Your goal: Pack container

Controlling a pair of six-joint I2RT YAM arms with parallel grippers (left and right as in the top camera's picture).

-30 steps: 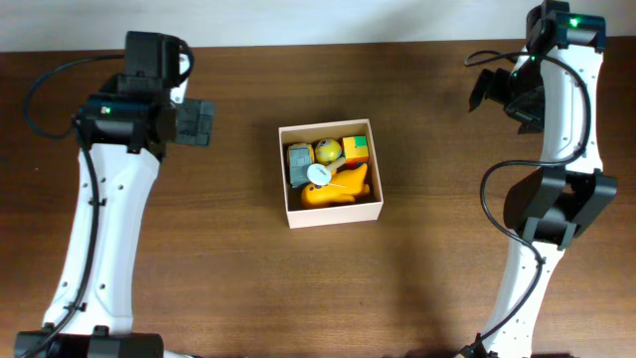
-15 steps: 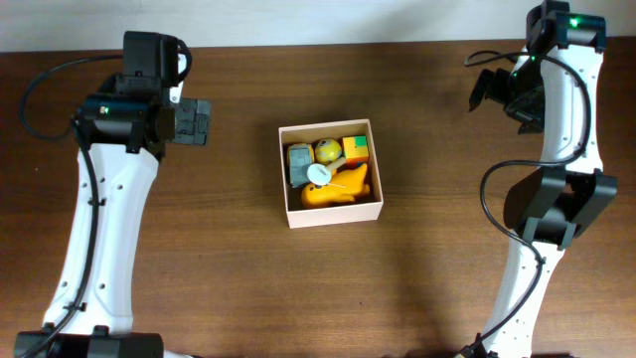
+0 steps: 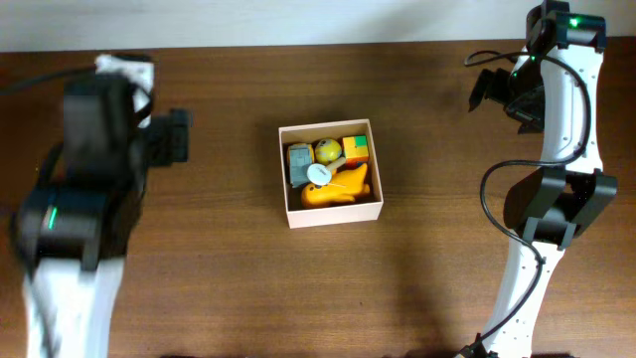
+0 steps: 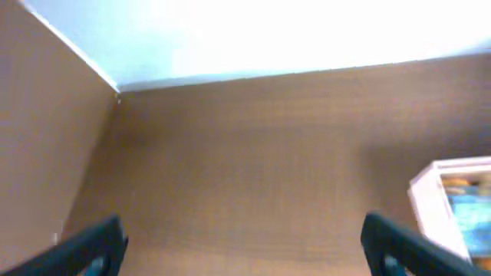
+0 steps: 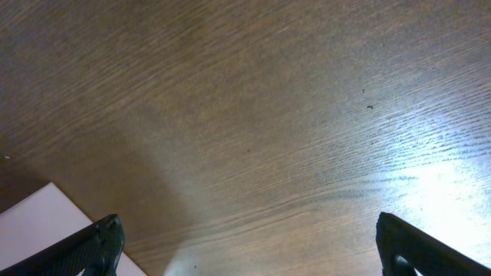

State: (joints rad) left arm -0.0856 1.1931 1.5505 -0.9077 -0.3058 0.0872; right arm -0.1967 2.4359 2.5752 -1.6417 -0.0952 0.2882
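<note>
The left gripper (image 4: 245, 249) stands released, its black jaws spread wide with only bare wood between them, and it grasps nothing (its arm shows as a blur in the overhead view). It hovers over the far left part of the dark brown wooden bench (image 3: 219, 278), well apart from the task's thing. The right gripper (image 5: 249, 245) is likewise released and empty, held over bare wood at the far right. Between the two, near the middle of the bench, sits the square, shallow cardboard container (image 3: 335, 215) with white outer walls and a tan inside. In it lie an orange duck-shaped plastic toy (image 3: 338, 189), a yellow ball (image 3: 327, 151), a green, orange and yellow block (image 3: 356, 149), a grey piece (image 3: 299, 164) and a small white disc (image 3: 318, 173), packed close together.
</note>
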